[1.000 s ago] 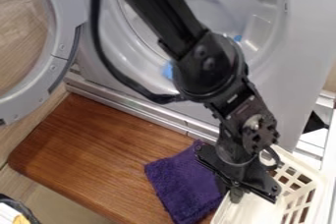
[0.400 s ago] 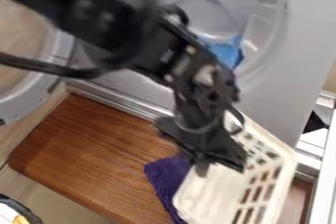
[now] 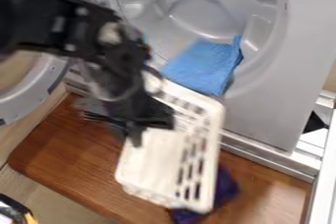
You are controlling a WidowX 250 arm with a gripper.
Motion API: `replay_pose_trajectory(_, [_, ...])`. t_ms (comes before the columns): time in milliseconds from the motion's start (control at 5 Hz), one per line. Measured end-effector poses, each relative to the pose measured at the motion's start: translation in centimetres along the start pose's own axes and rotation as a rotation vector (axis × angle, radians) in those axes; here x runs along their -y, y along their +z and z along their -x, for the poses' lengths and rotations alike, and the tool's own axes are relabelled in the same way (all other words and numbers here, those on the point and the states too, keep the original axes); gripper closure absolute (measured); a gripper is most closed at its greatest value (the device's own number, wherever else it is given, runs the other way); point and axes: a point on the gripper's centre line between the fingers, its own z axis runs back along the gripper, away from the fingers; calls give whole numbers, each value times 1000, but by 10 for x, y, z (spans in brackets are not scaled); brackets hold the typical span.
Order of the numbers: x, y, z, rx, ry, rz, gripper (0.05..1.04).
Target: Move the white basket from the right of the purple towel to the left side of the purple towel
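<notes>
we see the black arm [image 3: 56, 19] coming in from the upper left of the frame, its gripper [image 3: 136, 134] hanging left of the middle; its pincer is closed onto the near left side of the white basket [image 3: 160, 156], gripping the plastic there; we find this basket at the lower middle of the frame, its long shape running from near the centre down toward the bottom edge, with rows of slots along its right side; it lies over the brown wooden board [image 3: 69, 149], though we cannot tell whether it touches the wood; from under its lower right part a purple cloth [image 3: 226, 188] peeks out; just above the basket, right of the centre, we see a blue cloth [image 3: 207, 66] in the round opening of the grey machine [image 3: 285, 75], one corner pointing up and its lower end at the rim; a metal ledge [image 3: 263, 160] runs below the machine toward the lower right; the round door [image 3: 29, 100] stands at the left edge, partly behind the arm; in the lower left corner we make out a black object with a yellow part [image 3: 14, 209]
</notes>
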Motion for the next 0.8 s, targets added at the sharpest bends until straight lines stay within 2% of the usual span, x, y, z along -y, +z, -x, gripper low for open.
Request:
replay_pose_trajectory(200, [-43,-5,-4,4,199,-56,993])
replay_pose_trajectory(400, [-69,-12,-5,-2,313,-97,993])
replay_pose_trajectory(600, [-94,-25,0,-40,425,-125,993])
replay_pose_trajectory(800, [-111,-41,3,-66,474,-165,993])
